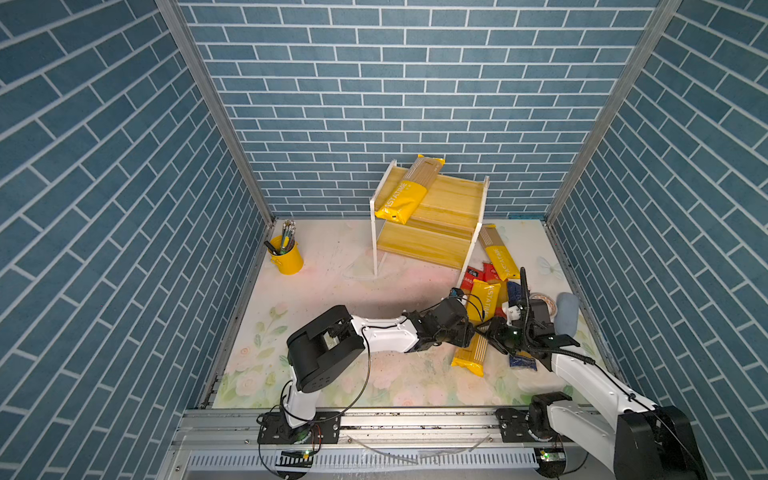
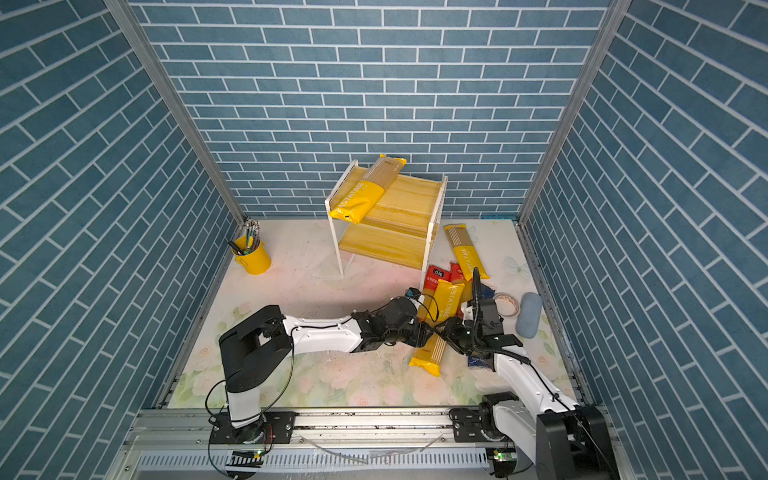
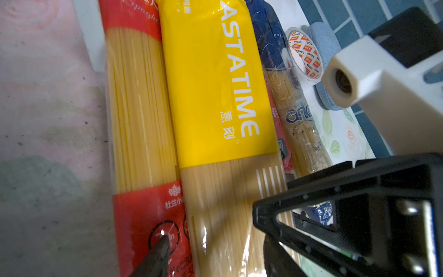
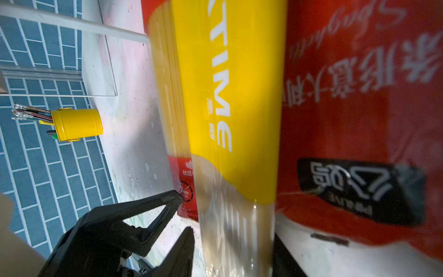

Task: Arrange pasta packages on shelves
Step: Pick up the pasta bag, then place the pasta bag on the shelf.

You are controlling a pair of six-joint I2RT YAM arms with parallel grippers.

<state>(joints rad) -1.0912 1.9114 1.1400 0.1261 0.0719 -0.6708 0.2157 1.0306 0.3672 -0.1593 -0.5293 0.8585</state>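
Far left, the yellow pencil cup [image 1: 286,258] stands by the side wall, well apart from the rest. Moving in, the shelves [image 1: 440,245] stand near the back wall, a little askew. One PASTATIME bag [image 1: 409,193] lies slantwise on the left end of the top board, its yellow end over the front edge.

The left arm reaches across the worktop [image 1: 332,291], and the left gripper [image 3: 215,242] is down at the heap with its jaws open. One fingertip [image 3: 161,242] rests on the red end of a red-ended bag [image 3: 139,108]. The other just shows, dark, over the clear stretch of the middle PASTATIME bag [image 3: 211,84], which lies ungripped.

Meeting it is the right gripper [image 4: 233,237], astride that same bag's clear stretch. Its jaws are apart, one finger [image 4: 285,259] against the bag's edge and a sliver of worktop between the other finger and the bag. A second red-ended bag [image 4: 359,108] lies beside and partly under the middle one, then the blue-ended bag [image 3: 297,120].

Just right of the shelves' frame, the third PASTATIME bag [image 1: 498,255] lies on the worktop, its yellow end over the red ends. Further right are a tape roll [image 3: 304,55] and a blue-grey case [image 1: 567,313].
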